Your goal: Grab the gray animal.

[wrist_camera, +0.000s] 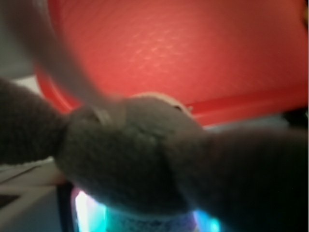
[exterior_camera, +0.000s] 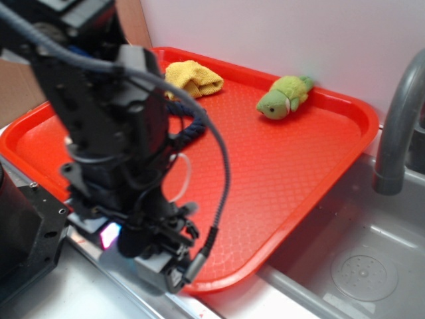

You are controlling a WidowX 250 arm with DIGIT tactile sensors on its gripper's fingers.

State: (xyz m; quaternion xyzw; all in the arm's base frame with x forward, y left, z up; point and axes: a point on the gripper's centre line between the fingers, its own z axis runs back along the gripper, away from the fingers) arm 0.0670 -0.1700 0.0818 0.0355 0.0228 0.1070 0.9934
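Note:
The gray animal (wrist_camera: 130, 154) fills the wrist view, a blurred gray fleece body with dark limbs spreading left and right, pressed close to the camera. Its thin white loop string (wrist_camera: 58, 63) runs up to the left. In the exterior view the arm hides the animal's body, and only the white loop (exterior_camera: 184, 174) shows beside the wrist. My gripper (exterior_camera: 174, 269) hangs over the near left rim of the red tray (exterior_camera: 279, 166). It looks shut on the animal, but the plush hides its fingers in the wrist view.
A green plush turtle (exterior_camera: 284, 97) lies at the tray's far side. A yellow cloth (exterior_camera: 194, 78) sits at the back and a dark navy rope (exterior_camera: 189, 126) lies beside the arm. A gray faucet (exterior_camera: 398, 113) rises over the metal sink (exterior_camera: 352, 266) on the right.

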